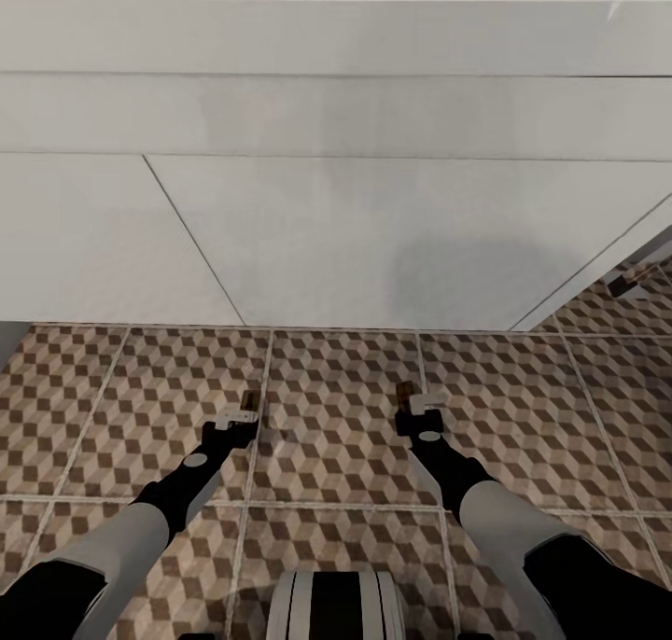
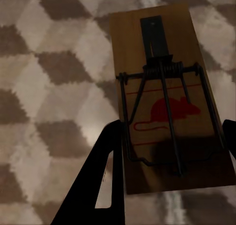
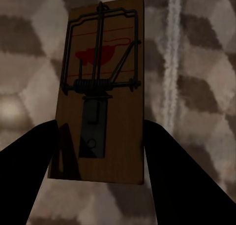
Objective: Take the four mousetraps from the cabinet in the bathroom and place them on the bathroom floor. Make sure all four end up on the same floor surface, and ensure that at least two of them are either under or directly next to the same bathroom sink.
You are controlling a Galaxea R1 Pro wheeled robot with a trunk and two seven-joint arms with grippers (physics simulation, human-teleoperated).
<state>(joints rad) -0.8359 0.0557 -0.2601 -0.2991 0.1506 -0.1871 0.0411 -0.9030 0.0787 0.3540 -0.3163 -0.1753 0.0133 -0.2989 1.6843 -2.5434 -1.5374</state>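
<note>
Tan wood and dark wire make up each mousetrap, and both look light, stiff and thin, so the safest hold seems to be across the long edges of the board, well off the spring bar.

Only the right one is held that way now. The left gripper (image 1: 245,414) is clamped on one mousetrap (image 2: 167,102), its fingers (image 2: 105,156) pressing the board's two long sides. The right gripper (image 1: 417,407) pinches the other mousetrap (image 3: 101,92) the same way, near the end with the dark plate. Both boards hang low over the bathroom floor (image 1: 336,435), its cube-printed tiles close behind them in the wrist views; whether either touches the tile I cannot tell.

Between the grippers and the white vanity (image 1: 355,239) lies a strip of bare tile. The vanity front rises like a wall just beyond both traps, its lower edge meeting the floor line in the head view, so I judge reaching further forward is blocked, while sideways along the vanity there is open tile to set them down.
</note>
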